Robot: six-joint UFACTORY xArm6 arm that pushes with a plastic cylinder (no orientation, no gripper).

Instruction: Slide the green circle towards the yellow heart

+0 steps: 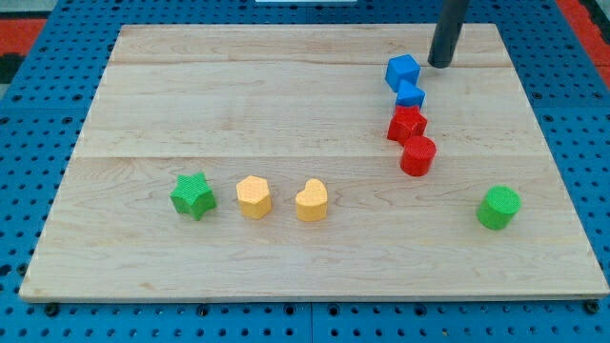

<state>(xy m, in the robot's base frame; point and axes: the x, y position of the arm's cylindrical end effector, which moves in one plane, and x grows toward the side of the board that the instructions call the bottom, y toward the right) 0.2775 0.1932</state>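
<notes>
The green circle [498,207] sits near the view's lower right on the wooden board [286,86]. The yellow heart [312,200] lies left of it, near the board's lower middle, with a wide gap between them. My tip [440,64] is at the view's upper right, just right of the blue cube [402,71] and far above the green circle. It touches no block.
A yellow hexagon [254,196] and a green star [193,195] lie left of the heart. A second blue block [411,94], a red star-like block [406,124] and a red cylinder [418,155] run in a line below the blue cube.
</notes>
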